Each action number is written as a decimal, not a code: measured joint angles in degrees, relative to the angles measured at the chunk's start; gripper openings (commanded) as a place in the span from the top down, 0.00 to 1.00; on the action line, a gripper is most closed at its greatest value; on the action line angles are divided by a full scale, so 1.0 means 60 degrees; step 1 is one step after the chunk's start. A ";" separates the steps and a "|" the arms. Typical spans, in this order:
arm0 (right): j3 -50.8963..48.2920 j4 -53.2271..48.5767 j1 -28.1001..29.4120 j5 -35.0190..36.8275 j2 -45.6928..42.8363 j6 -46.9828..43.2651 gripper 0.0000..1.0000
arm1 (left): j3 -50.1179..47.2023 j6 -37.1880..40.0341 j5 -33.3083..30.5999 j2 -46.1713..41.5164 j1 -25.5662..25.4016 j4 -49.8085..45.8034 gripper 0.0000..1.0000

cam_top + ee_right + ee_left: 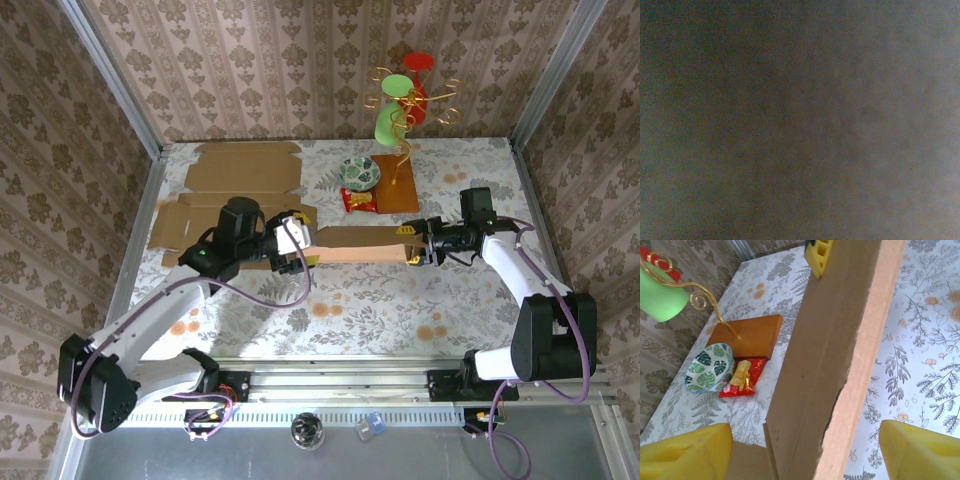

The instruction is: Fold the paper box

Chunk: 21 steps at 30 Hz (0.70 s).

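Note:
The paper box [360, 247] is a long, partly folded brown cardboard piece lying left to right across the table's middle. My left gripper [297, 247] is at its left end. In the left wrist view the yellow fingertips [685, 455] stand wide apart on either side of the cardboard [830, 355] with gaps, so my left gripper [805, 450] is open. My right gripper [410, 247] is shut across the box's right end, and one of its yellow pads [818, 255] lies against the far end of the cardboard. The right wrist view is dark, blocked at close range.
A flat cardboard sheet [240, 168] lies at the back left and another [180, 225] under my left arm. Behind the box are a leaf-patterned bowl [360, 172], a red snack packet [360, 202] and a wooden base with a gold wire stand [398, 180].

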 measured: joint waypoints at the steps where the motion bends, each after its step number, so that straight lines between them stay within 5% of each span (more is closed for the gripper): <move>1: 0.0000 0.0000 0.0000 -0.0004 0.0000 0.0047 0.61 | 0.0000 0.0011 0.0091 -0.0055 0.0051 -0.0058 0.22; 7: 0.0000 0.0004 0.0178 -0.0036 0.0000 0.0441 0.61 | 0.0000 0.0379 0.0295 0.0481 0.0036 -0.0594 0.16; 21: -0.1209 0.1173 0.0732 -0.0149 -0.0856 0.2342 0.63 | 0.0248 0.1198 0.0433 0.1355 -0.0113 -0.1333 0.20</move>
